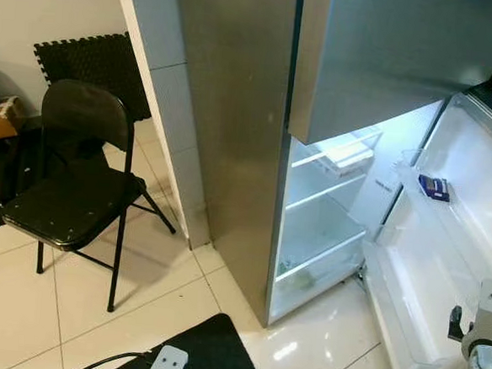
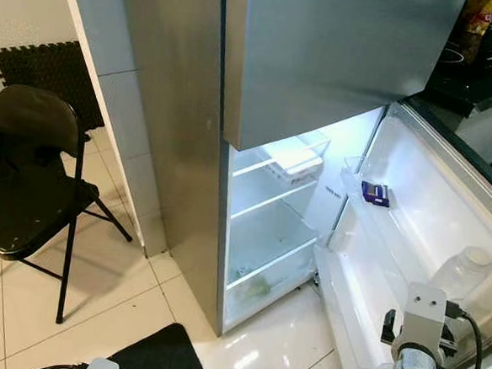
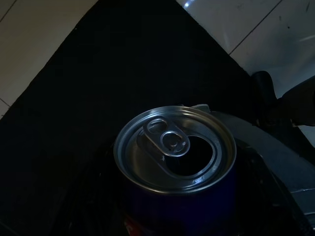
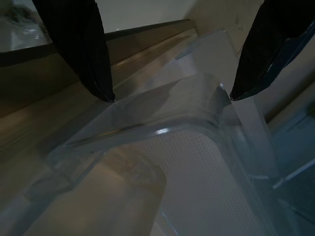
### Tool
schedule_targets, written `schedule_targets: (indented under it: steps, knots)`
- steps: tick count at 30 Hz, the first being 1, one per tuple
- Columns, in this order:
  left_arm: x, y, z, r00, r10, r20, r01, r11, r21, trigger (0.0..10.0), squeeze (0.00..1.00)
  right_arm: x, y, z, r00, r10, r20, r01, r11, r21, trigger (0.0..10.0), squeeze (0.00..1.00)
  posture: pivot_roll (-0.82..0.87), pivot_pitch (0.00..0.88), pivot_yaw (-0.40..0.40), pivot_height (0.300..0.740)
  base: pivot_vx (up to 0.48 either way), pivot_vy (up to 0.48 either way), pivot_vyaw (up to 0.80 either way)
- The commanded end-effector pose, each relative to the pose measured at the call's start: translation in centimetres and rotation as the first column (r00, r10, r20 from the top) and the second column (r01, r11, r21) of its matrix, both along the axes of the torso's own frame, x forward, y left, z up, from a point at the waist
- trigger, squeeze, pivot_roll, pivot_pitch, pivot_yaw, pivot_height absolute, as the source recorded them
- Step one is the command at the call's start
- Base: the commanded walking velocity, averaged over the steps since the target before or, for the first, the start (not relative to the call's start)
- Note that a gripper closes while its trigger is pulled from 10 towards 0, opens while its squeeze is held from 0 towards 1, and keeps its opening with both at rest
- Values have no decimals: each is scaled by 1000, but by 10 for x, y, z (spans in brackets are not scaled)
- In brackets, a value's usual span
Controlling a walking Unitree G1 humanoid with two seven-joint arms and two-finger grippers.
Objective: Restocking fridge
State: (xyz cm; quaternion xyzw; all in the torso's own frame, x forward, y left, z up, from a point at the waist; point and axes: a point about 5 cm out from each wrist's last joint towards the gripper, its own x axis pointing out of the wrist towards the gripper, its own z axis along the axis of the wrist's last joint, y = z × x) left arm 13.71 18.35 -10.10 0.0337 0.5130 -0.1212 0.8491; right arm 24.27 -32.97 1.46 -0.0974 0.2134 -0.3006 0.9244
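Observation:
The silver fridge (image 1: 233, 124) stands with its lower door (image 2: 430, 206) swung open and its lit shelves (image 2: 271, 195) nearly bare. A small dark blue pack (image 2: 375, 193) lies in an upper door bin, and a clear plastic bottle (image 2: 464, 271) stands in a lower one. My right arm (image 2: 421, 340) reaches toward the door's bottom bin. In the right wrist view, the right gripper (image 4: 170, 93) is open just above a clear bin corner (image 4: 206, 93). My left gripper (image 3: 177, 201) is shut on a blue drink can (image 3: 174, 152) with a silver top, held over a black mat.
A black folding chair (image 1: 68, 189) stands on the tiled floor left of the fridge. A black mat (image 1: 192, 350) lies in front, with the top of my left arm's wrist camera showing over it. Dark foam tiles (image 1: 94, 64) lean on the wall. A cluttered dark counter (image 2: 482, 66) sits beyond the door.

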Motion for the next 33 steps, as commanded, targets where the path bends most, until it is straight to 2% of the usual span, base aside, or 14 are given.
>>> schedule_targets:
  steps: [1,5,9,12,16,17,21,22,23,24,26,28,31,33]
  knots:
    - [-3,-8,-2,1000,-8,-9,8,1000,-26,10000,0,-3,-10,6,999,-36,17,37,999,-39,10000,0,-6,0,-1,740,0,0,0]
    - [-3,-8,-2,1000,-9,-9,9,1000,-25,10000,0,-2,-11,8,999,-33,40,33,999,-9,10000,0,-7,0,1,740,0,0,0]
    - [-3,-8,-2,1000,-10,-9,10,1000,-26,10000,0,11,7,9,989,83,123,-94,991,90,10000,0,-7,0,3,740,0,0,0]
    - [-3,-8,-2,1000,-11,-9,10,1000,-26,10000,0,15,10,10,984,106,145,-121,987,103,10000,0,-7,0,3,740,0,0,0]
    - [-2,-8,-1,1000,-12,-8,12,1000,-26,10000,0,26,22,17,953,173,251,-218,962,165,10000,0,-6,0,5,740,0,0,0]
    - [-2,-8,-1,1000,-12,-8,12,1000,-26,10000,0,26,22,17,953,173,251,-218,962,165,10000,0,-6,0,5,740,0,0,0]
    - [-2,-7,-1,1000,-14,-9,14,1000,-25,10000,0,36,37,21,906,268,329,-352,908,228,10000,0,-8,0,5,740,0,0,0]
    - [-2,-8,-1,1000,-14,-9,14,1000,-25,10000,0,37,42,20,890,306,339,-396,887,239,10000,0,-8,0,4,740,0,0,0]
    - [-2,-8,-1,1000,-14,-9,14,1000,-25,10000,0,37,42,20,890,306,339,-396,887,239,10000,0,-8,0,4,740,0,0,0]
    - [-2,-8,-1,1000,-14,-8,14,1000,-26,10000,0,38,47,19,872,345,346,-440,863,248,10000,0,-8,0,4,740,0,0,0]
    - [-2,-8,-1,1000,-14,-8,13,1000,-27,10000,0,37,54,15,862,378,337,-472,842,262,10000,0,-8,0,3,740,0,0,0]
    - [-2,-8,-1,1000,-14,-8,13,1000,-27,10000,0,35,55,12,871,384,307,-464,847,258,10000,0,-8,0,3,740,0,0,0]
    - [-2,-9,-1,1000,-14,-8,14,1000,-28,10000,0,22,49,-6,926,352,137,-376,896,239,10000,0,-8,0,1,740,0,0,0]
    - [-2,-9,-2,1000,-16,-9,15,999,-28,10000,0,13,46,-15,944,327,42,-328,920,214,10000,0,-7,0,1,740,0,0,0]
